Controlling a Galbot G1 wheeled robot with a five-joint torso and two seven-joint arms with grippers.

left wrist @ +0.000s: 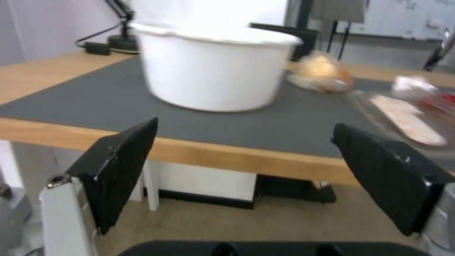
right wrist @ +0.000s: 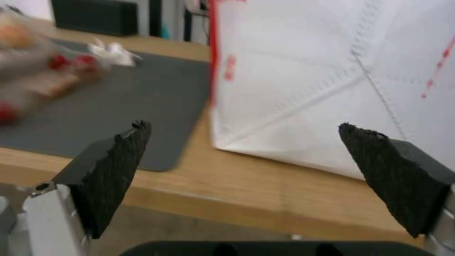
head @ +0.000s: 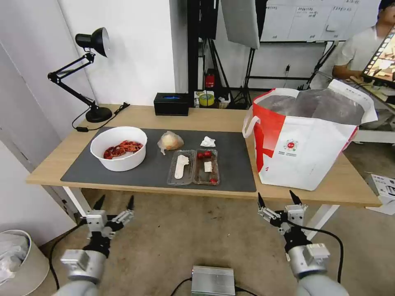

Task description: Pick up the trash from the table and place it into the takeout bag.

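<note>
Both pincers hang low before the front edge of the light wood worktop [head: 205,119], nearest the head camera: the left pincer [head: 115,204] below the mat's left part, the right pincer [head: 278,198] below the gap between mat and bag. Each has its black fingers spread wide and grips nothing; the wrist views confirm this, with open air between the fingertips and the worktop edge just ahead. On the large dark grey mat [head: 156,168] all four pieces of trash lie untouched. To the left stands the white round bowl of red shells [head: 119,148], which the left wrist view faces squarely [left wrist: 213,67]. Just beside it, toward the middle, sits the small clear bag with a yellowish lump [head: 170,142]. Near the mat's front lies the clear hinged plastic tray [head: 193,167], opened flat, with red scraps and a white piece inside. Behind the tray, apart from it, rests the crumpled white tissue [head: 208,142]. At the right end of the worktop stands the large white-and-red boxy takeout bag [head: 304,139], upright, its mouth open and silver lining showing; nothing is discernible inside it. By this showing the task is barely begun: no piece is lifted, none bagged, and all four remain to be carried across.
</note>
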